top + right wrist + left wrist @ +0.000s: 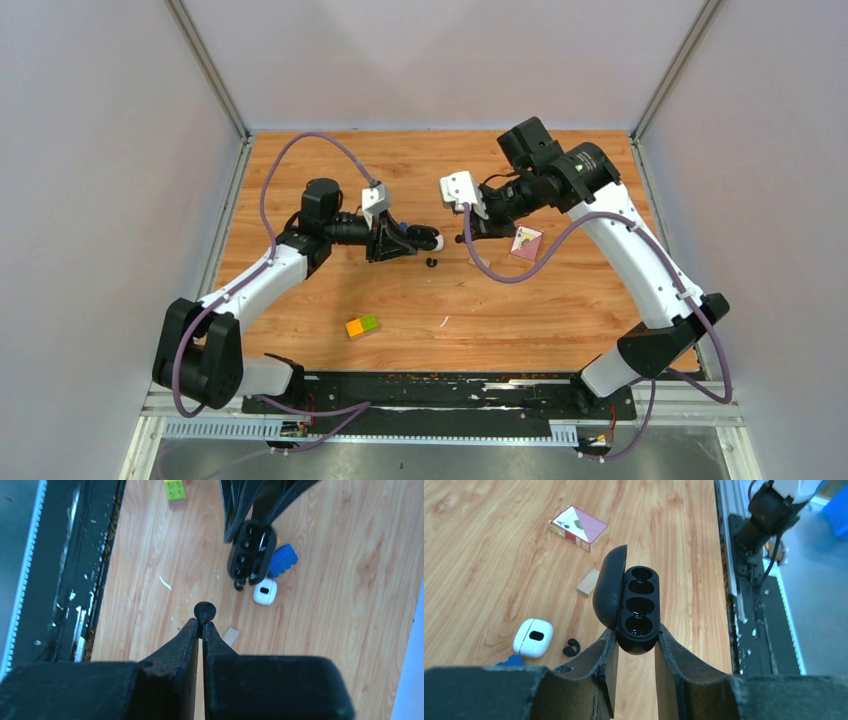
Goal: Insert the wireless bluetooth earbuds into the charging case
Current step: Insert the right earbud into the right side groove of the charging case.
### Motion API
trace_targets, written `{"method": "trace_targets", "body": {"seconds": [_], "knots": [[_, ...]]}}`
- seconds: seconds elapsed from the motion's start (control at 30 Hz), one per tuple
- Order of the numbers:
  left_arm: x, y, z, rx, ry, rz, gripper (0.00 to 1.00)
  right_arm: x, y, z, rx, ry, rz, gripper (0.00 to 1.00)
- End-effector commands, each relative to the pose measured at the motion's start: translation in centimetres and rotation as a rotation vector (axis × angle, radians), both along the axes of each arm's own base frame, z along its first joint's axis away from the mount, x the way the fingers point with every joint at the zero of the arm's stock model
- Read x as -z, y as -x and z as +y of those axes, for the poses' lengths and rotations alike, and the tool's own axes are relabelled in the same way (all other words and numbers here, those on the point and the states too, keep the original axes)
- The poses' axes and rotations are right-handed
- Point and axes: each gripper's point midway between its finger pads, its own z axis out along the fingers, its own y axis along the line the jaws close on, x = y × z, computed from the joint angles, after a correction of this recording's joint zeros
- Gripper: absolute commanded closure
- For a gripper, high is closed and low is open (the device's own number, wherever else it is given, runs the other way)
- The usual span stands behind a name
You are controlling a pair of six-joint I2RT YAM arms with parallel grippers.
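Now pinching a black earbud (204, 610), presenting the charging case (640, 607).
My right jaws are gripping it at their tips, nearly shut; my left jaws are clamping the open case, sockets facing outward to receive it; a second bud (571, 647) is lying on the desk (484, 555).

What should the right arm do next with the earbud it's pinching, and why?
Probably carry the small black rounded earbud across to a socket of the open black oval charging case. The right gripper is shut on it, apart from the case, which the left gripper holds with its lid open.
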Motion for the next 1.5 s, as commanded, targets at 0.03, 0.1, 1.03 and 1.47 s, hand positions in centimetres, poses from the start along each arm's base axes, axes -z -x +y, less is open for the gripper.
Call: {"method": "trace_targets", "body": {"seconds": [0.03, 0.1, 1.03, 1.47], "knots": [[0.1, 1.7, 0.0, 0.139, -0.093, -0.201, 1.00, -1.6, 2.0, 2.8, 0.031, -0.017, 0.129, 1.00], [0.2, 1.9, -0.1, 0.152, -0.102, -0.215, 1.00, -1.0, 2.0, 3.2, 0.033, 0.008, 0.135, 1.00], [-3.9, 1.3, -2.0, 0.115, 0.057, -0.183, 1.00, 2.8, -1.5, 5.5, 0.159, 0.060, 0.200, 1.00], [-3.6, 1.2, -2.0, 0.109, 0.054, -0.170, 1.00, 1.4, -2.1, 5.9, 0.180, 0.021, 0.171, 1.00]]}}
